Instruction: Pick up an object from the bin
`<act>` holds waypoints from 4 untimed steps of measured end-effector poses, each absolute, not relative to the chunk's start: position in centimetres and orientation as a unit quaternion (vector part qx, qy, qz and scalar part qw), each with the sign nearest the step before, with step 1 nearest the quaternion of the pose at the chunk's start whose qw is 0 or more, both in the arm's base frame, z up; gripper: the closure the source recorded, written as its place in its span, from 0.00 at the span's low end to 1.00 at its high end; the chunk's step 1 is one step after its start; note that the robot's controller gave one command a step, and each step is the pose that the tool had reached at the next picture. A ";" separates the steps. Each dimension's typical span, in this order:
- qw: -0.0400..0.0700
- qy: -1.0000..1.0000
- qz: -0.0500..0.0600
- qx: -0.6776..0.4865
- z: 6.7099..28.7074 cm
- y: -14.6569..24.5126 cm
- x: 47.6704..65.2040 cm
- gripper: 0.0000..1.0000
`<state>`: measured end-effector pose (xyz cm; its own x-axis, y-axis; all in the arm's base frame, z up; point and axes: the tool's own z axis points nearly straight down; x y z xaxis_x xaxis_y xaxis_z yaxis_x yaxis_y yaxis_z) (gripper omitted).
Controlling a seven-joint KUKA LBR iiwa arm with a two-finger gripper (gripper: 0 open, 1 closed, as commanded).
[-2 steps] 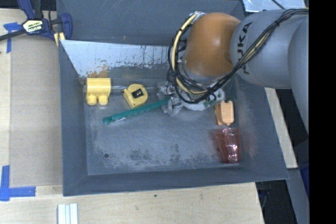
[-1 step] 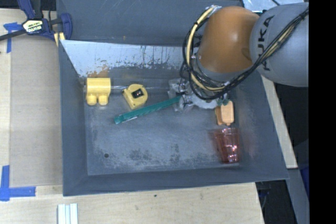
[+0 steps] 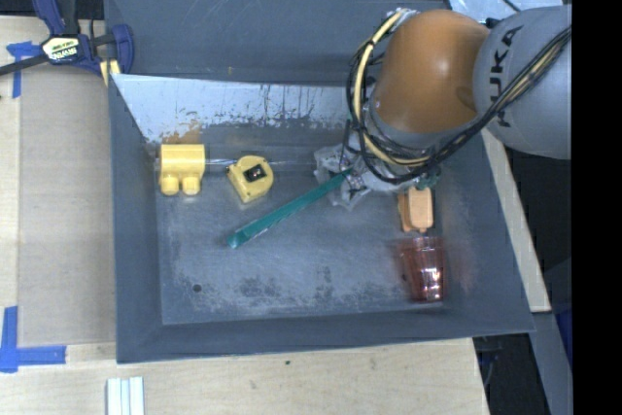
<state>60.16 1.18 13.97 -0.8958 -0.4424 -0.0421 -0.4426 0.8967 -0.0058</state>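
Observation:
My gripper [image 3: 350,191] is low in the bin's right middle, mostly under the arm's orange cover. A long teal stick-like tool [image 3: 282,212] lies slanted on the floor. Its upper right end runs in at the gripper and its lower left end points toward the bin's middle. A small tan block [image 3: 418,209] sits just right of the gripper. Below the tan block lies a translucent red container [image 3: 422,269].
A yellow tape measure [image 3: 251,179] and a yellow block with two round feet [image 3: 182,168] lie at the left near the back wall. The arm with its orange cover and cables hangs over the back right of the bin.

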 end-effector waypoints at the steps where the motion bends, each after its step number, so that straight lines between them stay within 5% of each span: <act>1: 0.021 0.957 0.001 -0.288 11.9 2.6 55.0 1.00; 2: 0.025 0.971 -0.001 -0.237 15.4 -0.7 58.5 1.00; 3: 0.020 0.956 0.003 -0.291 24.1 2.4 55.8 1.00; 4: 0.017 0.970 0.002 -0.243 19.4 -0.9 57.5 1.00</act>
